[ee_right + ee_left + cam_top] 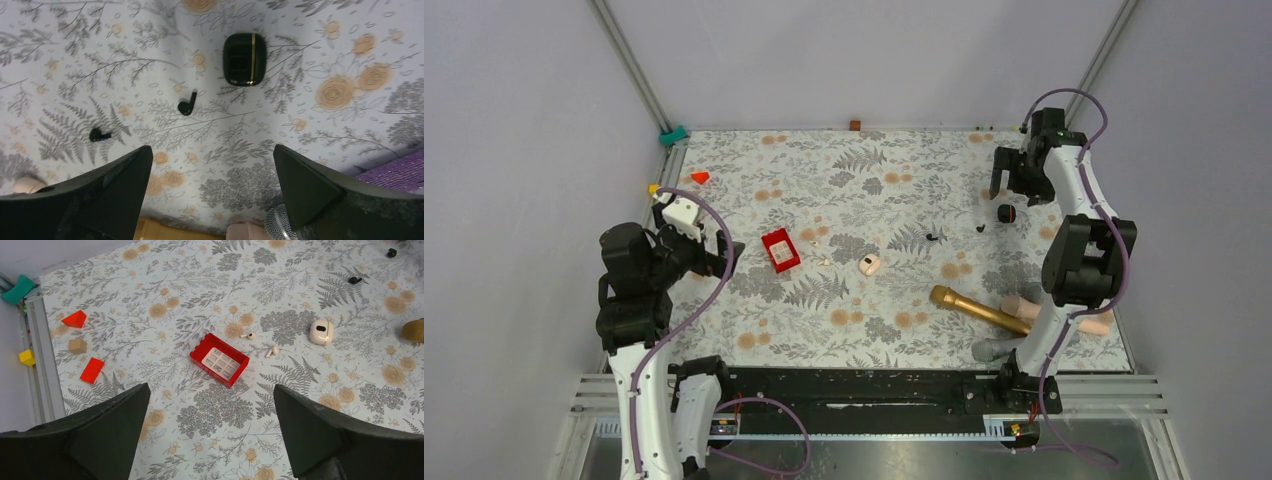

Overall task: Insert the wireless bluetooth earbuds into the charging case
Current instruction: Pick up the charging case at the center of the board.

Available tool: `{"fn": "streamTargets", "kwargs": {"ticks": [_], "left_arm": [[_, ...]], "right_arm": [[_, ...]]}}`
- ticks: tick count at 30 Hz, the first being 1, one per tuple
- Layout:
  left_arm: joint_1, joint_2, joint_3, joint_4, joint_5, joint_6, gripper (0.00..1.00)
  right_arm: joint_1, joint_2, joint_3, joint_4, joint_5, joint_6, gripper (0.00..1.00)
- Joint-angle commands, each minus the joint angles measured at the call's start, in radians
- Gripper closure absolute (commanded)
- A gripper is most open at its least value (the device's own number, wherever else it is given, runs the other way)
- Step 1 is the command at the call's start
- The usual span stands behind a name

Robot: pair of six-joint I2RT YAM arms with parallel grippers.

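A black charging case (244,59) with a gold stripe lies closed on the floral mat, seen also from above (1005,212). Two black earbuds (187,105) (100,134) lie loose to its left. My right gripper (212,165) is open and empty, hovering just behind the black case (1011,187). A white charging case (321,332) lies mid-table, with two pale earbuds (248,335) (272,351) between it and a red box (219,360). My left gripper (210,405) (727,250) is open and empty, left of the red box.
A gold microphone (979,309), a pink one (1024,303) and a grey one (994,349) lie at the near right by the right arm's base. An orange-red triangular bit, a rectangular one, a tan cube (77,345) and a yellow cube (27,357) sit at the left edge.
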Motion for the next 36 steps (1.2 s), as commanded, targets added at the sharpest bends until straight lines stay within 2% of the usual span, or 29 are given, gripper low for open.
{"fn": "streamTargets", "kwargs": {"ticks": [1, 3, 5, 10, 13, 15, 19, 21, 23, 25, 28, 31, 36], "left_arm": [[0.007, 0.017, -0.017, 0.053, 0.085, 0.021, 0.01], [0.003, 0.034, -0.025, 0.058, 0.164, 0.023, 0.02], [-0.016, 0.056, -0.021, 0.055, 0.176, 0.019, 0.02], [-0.088, 0.097, -0.009, 0.066, 0.081, 0.001, 0.01], [-0.192, 0.126, -0.008, 0.096, -0.026, 0.005, 0.01], [-0.302, 0.154, -0.013, 0.14, -0.112, 0.044, 0.01], [-0.562, 0.314, 0.041, 0.187, -0.307, 0.191, 0.02], [-0.63, 0.431, 0.11, 0.174, -0.318, 0.23, 0.01], [-0.642, 0.533, 0.16, 0.15, -0.205, 0.32, 0.01], [-0.644, 0.612, 0.17, 0.15, -0.071, 0.472, 0.01], [-0.657, 0.723, 0.181, 0.156, 0.015, 0.69, 0.02], [-0.689, 0.835, 0.227, 0.158, -0.001, 0.856, 0.01], [-0.776, 1.037, 0.36, 0.102, -0.13, 1.041, 0.02]], "right_arm": [[0.005, -0.044, -0.014, -0.02, -0.149, 0.018, 0.01], [0.005, -0.069, -0.048, 0.001, -0.185, 0.017, 0.0], [0.005, -0.101, -0.078, 0.021, -0.233, 0.015, 0.0], [0.012, -0.165, -0.139, 0.067, -0.363, 0.003, 0.0], [0.036, -0.181, -0.156, 0.077, -0.368, -0.006, 0.01], [0.048, -0.19, -0.171, 0.085, -0.358, -0.012, 0.0], [0.05, -0.192, -0.178, 0.086, -0.344, -0.014, 0.01], [0.049, -0.194, -0.183, 0.09, -0.324, -0.044, 0.01], [0.049, -0.191, -0.187, 0.092, -0.318, -0.05, 0.01], [0.049, -0.189, -0.192, 0.091, -0.32, -0.062, 0.0], [0.049, -0.193, -0.202, 0.091, -0.309, -0.079, 0.01], [0.049, -0.198, -0.205, 0.09, -0.301, -0.094, 0.01], [0.049, -0.192, -0.207, 0.093, -0.294, -0.101, 0.01]]}}
